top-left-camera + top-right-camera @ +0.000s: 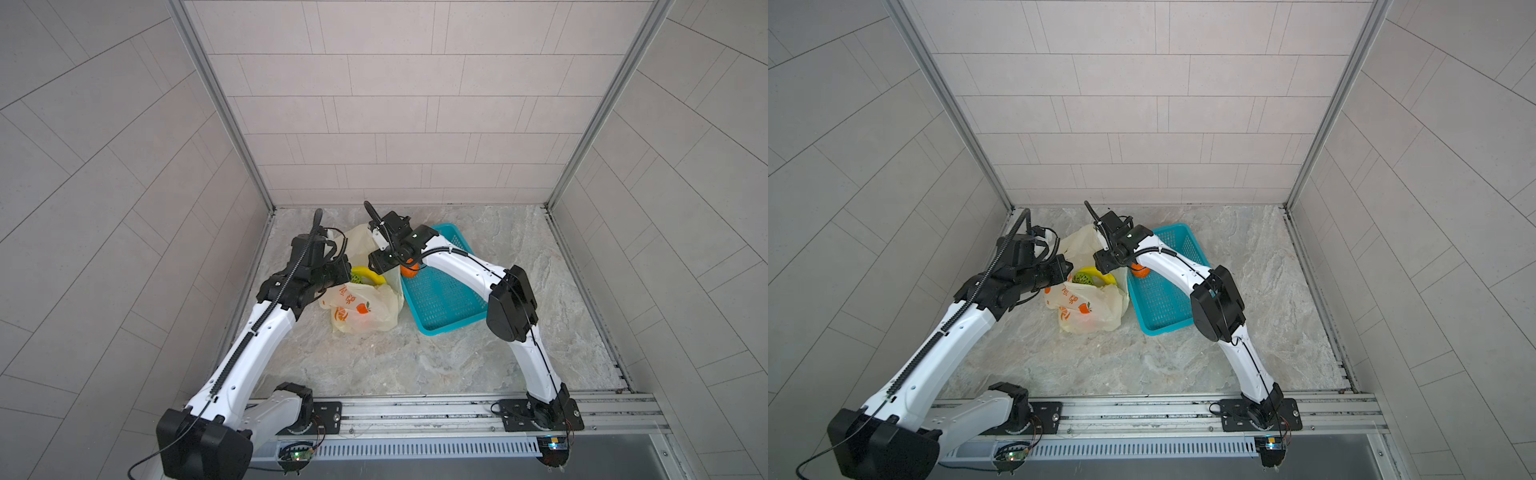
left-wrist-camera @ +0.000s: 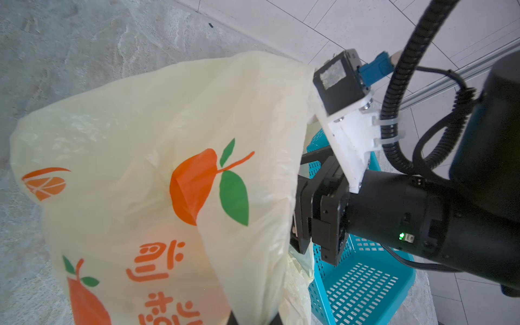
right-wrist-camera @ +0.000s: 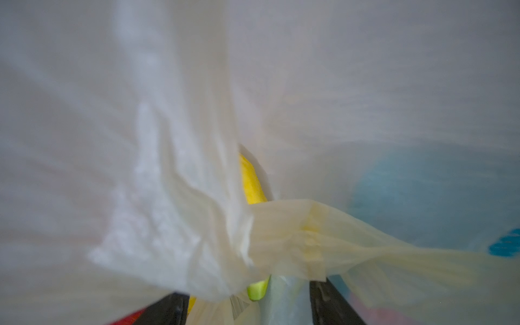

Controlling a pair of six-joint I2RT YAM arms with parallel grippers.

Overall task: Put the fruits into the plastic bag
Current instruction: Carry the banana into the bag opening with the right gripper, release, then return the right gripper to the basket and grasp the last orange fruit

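Note:
The pale-yellow plastic bag (image 1: pixel 361 307) (image 1: pixel 1088 307) with orange prints stands open-mouthed on the floor between my arms. Inside its mouth lie a yellow banana (image 1: pixel 370 273) (image 1: pixel 1102 275) and a green spiky fruit (image 1: pixel 1083 277). My left gripper (image 1: pixel 340 274) (image 2: pixel 256 319) is shut on the bag's (image 2: pixel 140 140) left rim and holds it up. My right gripper (image 1: pixel 372 262) (image 3: pixel 250 306) is at the bag's right rim, its jaws apart, with loose film (image 3: pixel 168 112) draped between them and the banana (image 3: pixel 251 183) showing behind. An orange fruit (image 1: pixel 409 271) (image 1: pixel 1140 271) lies in the basket under the right wrist.
A teal mesh basket (image 1: pixel 440 299) (image 1: pixel 1163 299) (image 2: pixel 360 281) sits right beside the bag, under my right forearm. Tiled walls close in the marble floor (image 1: pixel 415 357) on three sides. A metal rail (image 1: pixel 415 411) runs along the front.

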